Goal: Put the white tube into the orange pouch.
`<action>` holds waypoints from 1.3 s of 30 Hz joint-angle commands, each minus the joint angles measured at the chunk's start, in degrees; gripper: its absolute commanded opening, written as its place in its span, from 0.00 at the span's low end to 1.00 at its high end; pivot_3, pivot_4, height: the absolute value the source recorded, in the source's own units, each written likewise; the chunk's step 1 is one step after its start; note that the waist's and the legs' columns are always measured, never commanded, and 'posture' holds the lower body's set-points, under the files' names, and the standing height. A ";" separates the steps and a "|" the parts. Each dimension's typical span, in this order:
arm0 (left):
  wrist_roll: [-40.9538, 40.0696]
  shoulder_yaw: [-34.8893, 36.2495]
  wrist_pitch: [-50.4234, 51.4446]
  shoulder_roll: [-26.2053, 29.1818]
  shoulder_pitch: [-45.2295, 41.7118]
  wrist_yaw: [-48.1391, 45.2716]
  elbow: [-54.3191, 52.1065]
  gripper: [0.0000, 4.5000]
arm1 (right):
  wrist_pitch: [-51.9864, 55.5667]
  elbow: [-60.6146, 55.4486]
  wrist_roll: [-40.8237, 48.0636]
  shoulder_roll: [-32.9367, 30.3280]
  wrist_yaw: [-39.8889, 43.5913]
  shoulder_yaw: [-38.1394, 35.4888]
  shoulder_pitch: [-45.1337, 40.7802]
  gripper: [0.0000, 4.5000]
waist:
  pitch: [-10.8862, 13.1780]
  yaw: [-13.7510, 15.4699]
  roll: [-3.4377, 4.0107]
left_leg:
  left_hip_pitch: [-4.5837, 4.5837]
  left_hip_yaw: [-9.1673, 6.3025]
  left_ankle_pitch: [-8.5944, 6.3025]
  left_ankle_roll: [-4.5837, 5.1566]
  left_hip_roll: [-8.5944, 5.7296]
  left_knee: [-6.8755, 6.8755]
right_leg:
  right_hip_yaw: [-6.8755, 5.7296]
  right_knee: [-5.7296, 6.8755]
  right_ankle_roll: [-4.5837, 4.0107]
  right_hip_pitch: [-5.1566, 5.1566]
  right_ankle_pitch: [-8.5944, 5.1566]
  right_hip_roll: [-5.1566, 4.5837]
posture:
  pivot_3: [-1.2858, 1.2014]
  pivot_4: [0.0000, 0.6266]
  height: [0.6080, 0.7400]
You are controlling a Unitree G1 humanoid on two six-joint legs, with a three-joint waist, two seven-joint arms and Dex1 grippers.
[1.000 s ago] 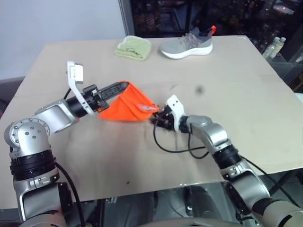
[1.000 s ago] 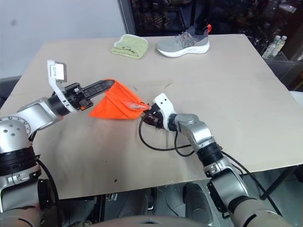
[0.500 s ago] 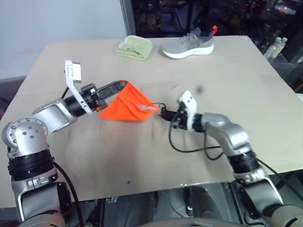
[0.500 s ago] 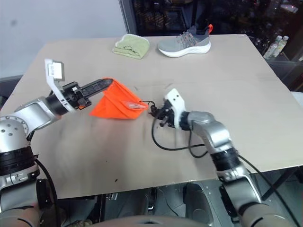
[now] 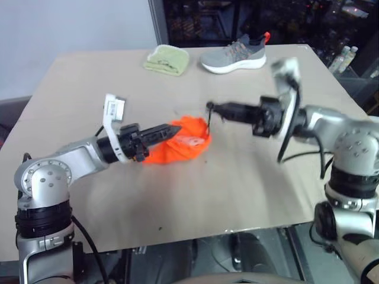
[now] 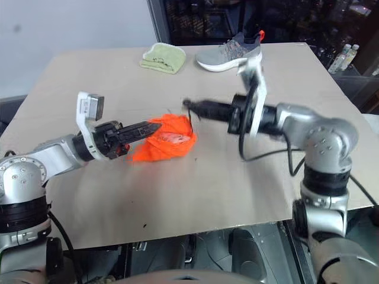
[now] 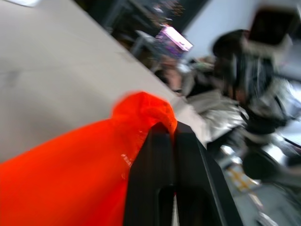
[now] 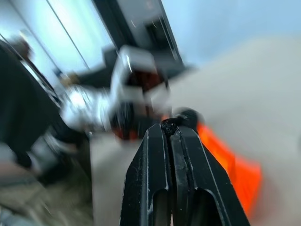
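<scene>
On the bench (image 5: 249, 195), far edge: grey shoe (image 5: 234, 56) and folded green cloth (image 5: 167, 60), both well apart from the work. Mid-bench: orange pouch (image 5: 177, 152), slumped on the surface. Left hand (image 5: 173, 129): fingers nearly together, pinching the pouch's rim. Right hand (image 5: 212, 107): above the bench, pressed together on the dark drawstring (image 5: 208, 118), which runs down to the pouch. White tube (image 5: 189, 141): a pale patch at the pouch's mouth. Status, as judged: tube apparently in; cinching and release remain.
</scene>
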 commanded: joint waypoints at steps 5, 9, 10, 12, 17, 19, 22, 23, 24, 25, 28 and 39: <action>-0.37 0.93 -2.68 2.14 -2.67 -1.33 -2.73 0.58 | -3.06 13.88 3.66 2.48 -4.47 -2.32 -17.62 0.00 | 0.03 -0.03 0.05 | -0.03 0.06 0.00 0.01 -0.05 0.00 | 0.01 0.00 0.00 -0.02 0.00 0.01 | 0.52 0.24 1.00; -3.88 1.07 -2.81 1.87 -4.73 -0.59 -4.75 0.58 | -5.19 19.74 2.12 1.25 -3.55 -2.40 -25.28 0.00 | 0.05 0.32 0.05 | -0.11 0.02 0.00 0.01 -0.06 -0.03 | -0.08 -0.13 0.00 -0.02 0.00 0.00 | 0.52 0.24 1.00; -4.92 1.45 -1.77 2.69 -3.89 -1.77 -4.39 0.58 | -5.75 21.24 1.91 0.92 -3.57 -2.86 -26.78 0.00 | 0.06 0.25 0.07 | -0.12 0.02 0.00 0.01 -0.06 -0.02 | -0.06 -0.13 0.00 -0.02 0.00 0.00 | 0.52 0.24 1.00; -1.35 0.81 -2.56 5.03 -0.12 -5.15 -3.55 0.58 | -6.63 24.22 1.21 0.52 -3.70 -3.38 -29.13 0.00 | 0.06 0.03 0.07 | -0.12 0.08 0.00 0.02 -0.06 -0.04 | 0.00 -0.15 0.00 -0.03 0.00 0.00 | 0.52 0.24 1.00; 13.51 -4.15 -12.07 8.40 7.53 -10.07 -0.59 0.58 | -8.39 26.97 -1.07 -0.15 -1.72 -1.66 -30.65 0.00 | 0.09 -0.32 0.11 | -0.05 0.38 0.00 0.02 -0.06 -0.37 | 0.11 -0.21 -0.01 -0.20 0.00 0.05 | 0.52 0.24 1.00; 11.93 -2.73 -12.76 6.67 6.52 -9.69 -1.98 0.71 | -8.63 27.05 -1.75 -0.32 -0.94 -1.11 -30.74 0.00 | 0.13 -0.02 0.08 | -0.19 0.43 0.01 0.01 -0.02 -0.37 | 0.08 -0.12 -0.01 -0.33 0.00 0.05 | 0.52 0.24 1.00; 12.06 -2.35 -15.78 1.11 -0.34 -2.60 -3.12 0.97 | -8.58 27.26 -3.73 -1.31 0.71 0.33 -31.18 0.00 | 0.18 0.76 0.09 | -0.19 0.24 0.01 0.01 0.00 -0.35 | 0.08 -0.14 -0.01 -0.32 0.00 -0.04 | 0.52 0.24 1.00; 14.19 -3.39 -17.78 -0.25 -2.73 -1.19 -3.56 0.99 | -8.32 27.16 -4.85 -1.93 1.40 1.41 -31.03 0.00 | 0.18 1.13 0.08 | -0.20 0.21 0.01 0.01 -0.01 -0.32 | 0.08 -0.16 0.00 -0.32 0.01 -0.06 | 0.52 0.24 1.00; 16.29 -4.73 -19.56 -1.35 -5.46 -0.45 -3.89 0.99 | -8.01 26.63 -5.51 -2.42 2.29 2.34 -30.54 0.00 | 0.17 1.21 0.03 | -0.20 0.18 0.00 0.01 -0.06 -0.28 | 0.08 -0.15 0.00 -0.27 0.01 -0.08 | 0.52 0.24 1.00; 18.22 -6.00 -21.15 -2.23 -7.96 0.13 -3.92 0.99 | -7.54 26.19 -5.77 -2.75 2.93 2.88 -30.17 0.00 | 0.17 1.21 0.04 | -0.20 0.22 0.00 0.01 -0.09 -0.27 | 0.09 -0.20 0.00 -0.26 0.02 -0.07 | 0.52 0.24 1.00; 25.00 -9.97 -26.64 -4.32 -15.53 0.82 -1.71 0.99 | -5.80 23.91 -6.95 -4.59 5.11 5.56 -28.74 0.00 | 0.17 1.40 0.04 | -0.22 0.28 0.01 0.01 -0.16 -0.26 | 0.06 -0.18 0.00 -0.25 0.02 -0.06 | 0.52 0.24 1.00; 44.22 -18.40 -47.86 -6.91 -30.38 -7.64 11.96 0.99 | 2.31 18.70 -9.83 -10.65 8.57 12.40 -26.06 0.00 | 0.18 1.00 0.06 | -0.21 0.52 0.01 0.02 -0.07 -0.26 | 0.11 -0.10 0.00 -0.30 0.01 0.05 | 0.52 0.24 1.00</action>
